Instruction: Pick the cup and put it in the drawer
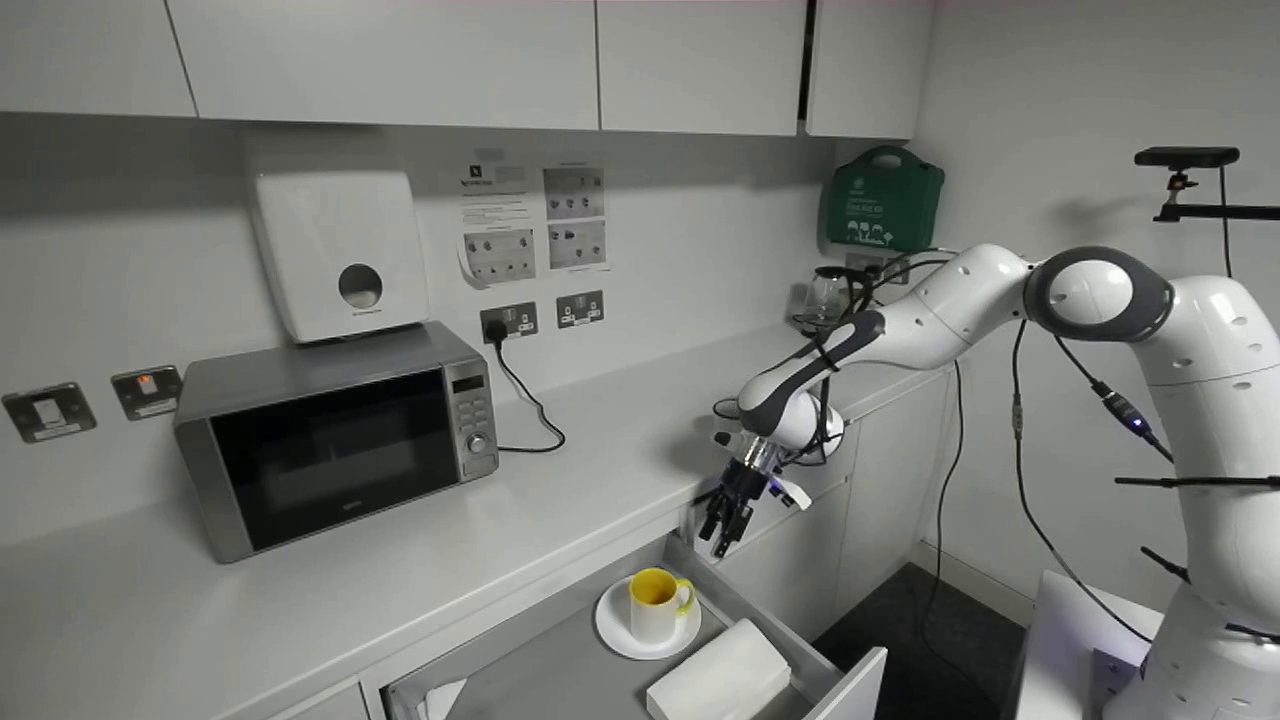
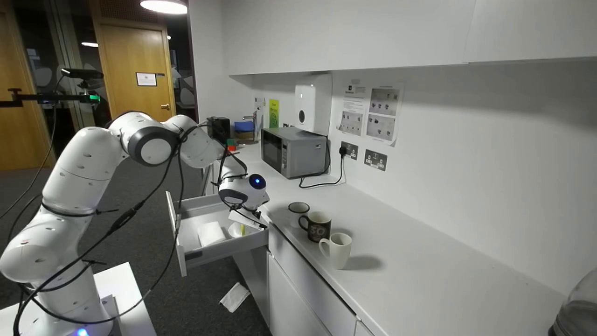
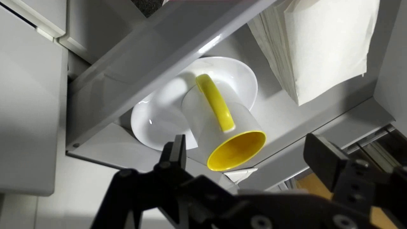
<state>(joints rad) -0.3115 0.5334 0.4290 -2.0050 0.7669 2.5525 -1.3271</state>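
The cup (image 1: 653, 622), white outside with a yellow inside and handle, stands upright on a white saucer (image 3: 237, 68) in the pulled-out drawer (image 1: 850, 690). My gripper (image 1: 714, 540) hangs, tilted down, above the drawer's side wall near the counter, apart from the cup. In the wrist view the gripper (image 3: 246, 143) is wide open, its black fingers (image 3: 178, 152) at either side of the cup's rim, touching nothing. Only the yellow handle (image 2: 242, 229) of the cup shows clearly in an exterior view, where the wrist hides most of the gripper.
A stack of white paper towels (image 1: 720, 672) lies beside the saucer in the drawer. On the counter are a grey microwave (image 1: 340, 450), a dark mug (image 2: 318, 227), a white mug (image 2: 336, 251) and a dark-rimmed cup (image 2: 298, 213). The drawer's side wall (image 3: 133, 79) rises near the saucer.
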